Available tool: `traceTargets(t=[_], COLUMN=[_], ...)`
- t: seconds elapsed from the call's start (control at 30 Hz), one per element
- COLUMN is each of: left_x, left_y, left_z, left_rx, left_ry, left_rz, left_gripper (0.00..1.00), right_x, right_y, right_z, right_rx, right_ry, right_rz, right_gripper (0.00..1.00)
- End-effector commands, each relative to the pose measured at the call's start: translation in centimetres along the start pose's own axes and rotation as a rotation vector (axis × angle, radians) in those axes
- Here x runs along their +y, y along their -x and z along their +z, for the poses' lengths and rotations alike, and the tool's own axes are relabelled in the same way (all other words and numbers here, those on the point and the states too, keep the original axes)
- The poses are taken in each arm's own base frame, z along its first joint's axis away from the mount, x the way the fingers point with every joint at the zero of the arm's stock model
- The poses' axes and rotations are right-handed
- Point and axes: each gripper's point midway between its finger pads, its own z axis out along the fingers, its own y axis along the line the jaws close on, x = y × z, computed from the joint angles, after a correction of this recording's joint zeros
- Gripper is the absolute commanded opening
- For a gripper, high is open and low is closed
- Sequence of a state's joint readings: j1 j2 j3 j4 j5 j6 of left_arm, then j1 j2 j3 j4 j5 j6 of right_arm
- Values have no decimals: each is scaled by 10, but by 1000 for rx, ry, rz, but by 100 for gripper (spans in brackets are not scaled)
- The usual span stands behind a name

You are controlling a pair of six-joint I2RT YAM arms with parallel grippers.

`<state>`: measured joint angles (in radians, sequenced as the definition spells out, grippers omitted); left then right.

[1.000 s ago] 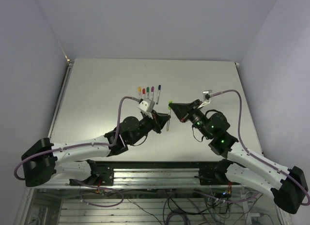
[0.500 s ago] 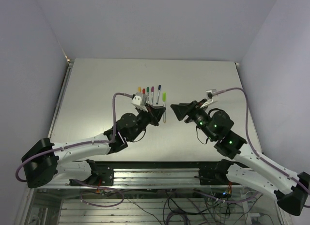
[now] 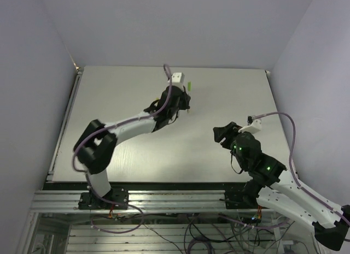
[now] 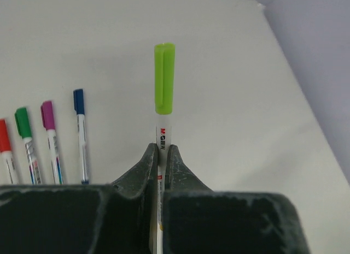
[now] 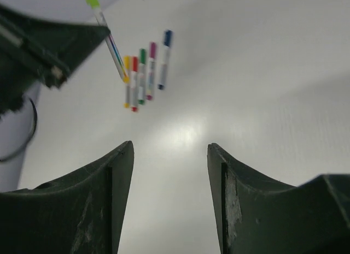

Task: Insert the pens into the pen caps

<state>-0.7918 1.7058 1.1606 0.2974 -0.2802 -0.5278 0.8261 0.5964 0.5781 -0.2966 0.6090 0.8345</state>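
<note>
Step in hand, as judged: the last pen is capped and is being taken to the finished row.

- The slim white marker pen [image 4: 162,135], topped by the stubby light-green plastic cap [image 4: 164,78], is pinched at its barrel by the left jaws. It appears to be held clear of the pale grey surface [image 3: 235,90], out toward the far edge.
- The right jaws are spread, with nothing between them, nearer the arm bases.

Next move, as judged: the pen is to be lowered flat just beside the blue-capped pen [image 4: 81,135], parallel to it, and only then released. A skewed descent could knock the neighbouring pens.

Views:
- **Top view:** the light-green cap and the pen's lower tip are seen past the left arm [image 3: 136,123], and the row is hidden beneath that arm.
- **Right wrist view:** the row of five capped pens [image 5: 143,74] is shown side by side on the surface: yellow, red, dark green, magenta, blue.
- **Left wrist view:** four of these are shown, and the pinch on the barrel is seen close up.
</note>
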Motion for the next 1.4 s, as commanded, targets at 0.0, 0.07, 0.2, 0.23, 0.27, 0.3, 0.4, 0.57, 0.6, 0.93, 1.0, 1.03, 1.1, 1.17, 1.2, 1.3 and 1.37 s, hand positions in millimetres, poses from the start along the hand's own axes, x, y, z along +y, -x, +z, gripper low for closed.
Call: traceTargets(t=[0.0, 0.07, 0.2, 0.23, 0.27, 0.3, 0.4, 0.57, 0.6, 0.93, 1.0, 1.03, 1.1, 1.17, 1.2, 1.3, 1.37], left_x=[25, 33, 48, 51, 55, 58, 64, 71, 73, 90, 92, 92, 94, 95, 95, 93, 90], left_y=[-43, -55, -75, -79, -84, -89, -98, -108, -109, -109, -110, -111, -110, -111, -110, -107, -102], left_z=[45, 64, 92, 97, 102, 106, 118, 128, 129, 127, 126, 125, 124, 124, 125, 124, 124], left_rx=[201, 237, 294, 305, 316, 326, 351, 365, 366, 359, 364, 365, 364, 366, 365, 359, 349], left_ry=[42, 55, 84, 88, 92, 97, 101, 110, 116, 208, 218, 224, 234, 234, 234, 232, 222], left_rz=[67, 73, 86, 95, 103, 109, 119, 112, 112, 104, 104, 101, 101, 103, 102, 103, 102], left_gripper=[7, 7, 7, 7, 7, 7, 7, 7, 7, 20, 27, 30, 33, 34, 35, 35, 35], right_x=[-39, -44, -54, -55, -56, -56, -57, -58, -58, -62, -62, -62, -61, -60, -61, -60, -58], right_y=[-19, -24, -34, -36, -37, -38, -42, -46, -47, -58, -59, -58, -58, -56, -56, -54, -51], right_z=[-1, -1, -1, -1, -1, -1, -1, 0, -1, -3, -2, -2, -1, -1, 0, 0, 1], right_rx=[25, 33, 58, 64, 68, 74, 86, 100, 101, 130, 130, 129, 128, 128, 128, 126, 119], right_ry=[-146, -162, -193, -199, -203, -204, -204, -202, -203, -199, -196, -194, -194, -200, -208, -210, -204], right_rz=[-13, -17, -31, -35, -36, -38, -38, -33, -32, -2, -1, -5, -14, -26, -33, -45, -47], right_gripper=[55, 55, 55, 55, 55, 55, 55, 55, 55, 55, 55, 55, 55, 55, 55, 55, 55])
